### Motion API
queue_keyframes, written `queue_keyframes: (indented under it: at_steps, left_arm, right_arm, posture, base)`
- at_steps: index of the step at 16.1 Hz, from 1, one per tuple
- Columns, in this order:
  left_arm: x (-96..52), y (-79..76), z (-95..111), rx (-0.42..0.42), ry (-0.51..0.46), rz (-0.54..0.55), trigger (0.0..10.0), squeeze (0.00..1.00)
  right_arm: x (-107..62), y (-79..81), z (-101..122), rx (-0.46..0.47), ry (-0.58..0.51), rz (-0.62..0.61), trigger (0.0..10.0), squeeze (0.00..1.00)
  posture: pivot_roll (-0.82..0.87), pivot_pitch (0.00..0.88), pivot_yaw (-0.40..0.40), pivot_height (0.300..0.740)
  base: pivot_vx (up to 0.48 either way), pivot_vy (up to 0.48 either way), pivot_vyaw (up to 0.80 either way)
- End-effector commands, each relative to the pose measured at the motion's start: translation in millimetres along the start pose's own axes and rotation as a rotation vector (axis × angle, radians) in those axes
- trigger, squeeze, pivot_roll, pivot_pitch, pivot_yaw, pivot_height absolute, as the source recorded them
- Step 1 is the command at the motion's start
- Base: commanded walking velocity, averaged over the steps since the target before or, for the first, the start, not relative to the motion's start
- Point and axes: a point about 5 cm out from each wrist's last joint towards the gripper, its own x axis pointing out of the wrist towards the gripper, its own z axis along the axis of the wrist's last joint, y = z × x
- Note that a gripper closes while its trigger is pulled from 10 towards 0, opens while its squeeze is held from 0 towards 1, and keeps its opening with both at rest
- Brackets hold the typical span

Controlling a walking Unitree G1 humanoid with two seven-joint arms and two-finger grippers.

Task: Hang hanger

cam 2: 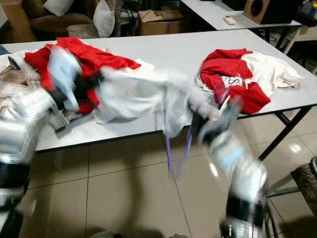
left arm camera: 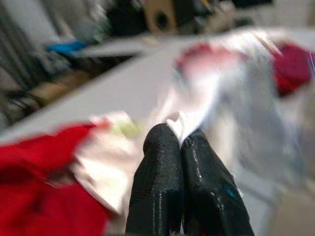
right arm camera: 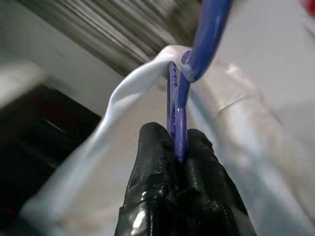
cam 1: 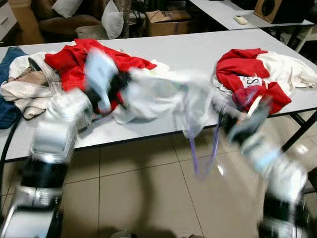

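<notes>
Right gripper [right arm camera: 177, 157] clamps purple hanger [right arm camera: 179, 105]; left gripper [left arm camera: 182, 142] pinches white garment [cam 1: 158, 96] over bench [cam 1: 198, 49] edge. Advice: keep fabric taut, slide hanger in slowly, avoid snag.

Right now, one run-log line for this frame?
phase: mid-move, blurred | left gripper: shut on white garment | right gripper: shut on purple hanger | both held over table front edge

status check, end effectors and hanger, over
Left end effector shut on white garment. Right end effector shut on purple hanger. Garment corner off table edge. Views blurred.
</notes>
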Motion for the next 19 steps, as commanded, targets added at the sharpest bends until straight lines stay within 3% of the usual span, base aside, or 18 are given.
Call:
queue_keyframes:
  at_steps: [1,3,4,5,6,7,8,10,11,13,15,16,19]
  left_arm:
    - [-0.1,-1.0,2,0.028,0.007,0.000,0.0,0.00]
    - [-1.1,4.2,7,0.016,-0.016,0.062,0.0,0.00]
    - [-3.1,10.3,10,0.020,-0.027,0.099,0.0,0.00]
    - [-6.1,19.6,13,0.024,-0.036,0.153,0.0,0.00]
    - [-8.5,27.1,12,0.034,-0.024,0.185,0.0,0.00]
    - [-8.8,27.8,11,0.038,-0.019,0.186,0.0,0.00]
    - [-8.9,26.3,8,0.042,-0.007,0.185,0.0,0.00]
    - [-10.6,26.0,5,0.037,0.006,0.205,0.0,0.00]
    - [-13.4,28.4,2,0.036,0.020,0.228,0.0,0.00]
    - [-17.7,31.1,-2,0.047,0.046,0.245,0.0,0.00]
    - [-19.6,31.2,-5,0.051,0.063,0.249,0.0,0.00]
    - [-18.7,24.4,-11,0.046,0.089,0.207,0.0,0.00]
    - [-8.1,-3.3,-19,0.026,0.113,0.060,0.0,0.00]
  right_arm:
    - [-2.4,-4.7,2,0.003,-0.007,-0.032,10.0,0.00]
    - [-10.5,-35.7,-26,-0.059,0.158,-0.214,10.0,0.00]
    - [-13.7,-37.1,-32,-0.116,0.185,-0.205,10.0,0.00]
    - [-11.3,-28.8,-29,-0.152,0.175,-0.155,10.0,0.00]
    - [-0.4,-7.2,-7,-0.200,0.066,-0.052,10.0,0.00]
    - [2.6,1.5,1,-0.222,0.020,-0.008,10.0,0.00]
    - [5.4,20.9,18,-0.232,-0.062,0.093,10.0,0.00]
    - [-1.4,0.7,2,-0.289,0.024,-0.002,10.0,0.00]
    - [-10.8,-23.7,-13,-0.273,0.088,-0.131,10.0,0.00]
    - [-16.3,-35.9,-12,-0.221,0.040,-0.229,10.0,0.00]
    - [-16.0,-38.2,-7,-0.207,-0.005,-0.257,10.0,0.00]
    - [-10.7,-33.4,5,-0.186,-0.106,-0.251,10.0,0.00]
    - [5.3,-20.6,15,-0.125,-0.186,-0.190,10.0,0.00]
  posture:
    - [-0.15,0.000,-0.010,0.740]
    - [-0.14,0.000,-0.022,0.740]
    - [-0.14,0.000,-0.020,0.740]
    - [-0.14,0.000,-0.017,0.740]
    - [-0.15,0.000,-0.012,0.740]
    - [-0.15,0.000,-0.012,0.740]
    - [-0.15,0.000,-0.017,0.740]
    - [-0.15,0.000,-0.023,0.740]
    - [-0.14,0.000,-0.026,0.740]
    - [-0.14,0.000,-0.027,0.740]
    - [-0.14,0.000,-0.025,0.740]
    - [-0.14,0.000,-0.024,0.740]
    - [-0.15,0.000,-0.017,0.740]
  base:
    - [0.000,0.000,0.00]
    - [0.000,0.000,0.00]
    - [0.000,0.000,0.00]
    - [0.000,0.000,0.00]
    - [0.000,0.000,0.00]
    - [0.000,0.000,0.00]
    - [0.000,0.000,0.00]
    - [0.000,0.000,0.00]
    - [0.000,0.000,0.00]
    - [0.000,0.000,0.00]
    - [0.000,0.000,0.00]
    - [0.000,0.000,0.00]
    - [0.000,0.000,0.00]
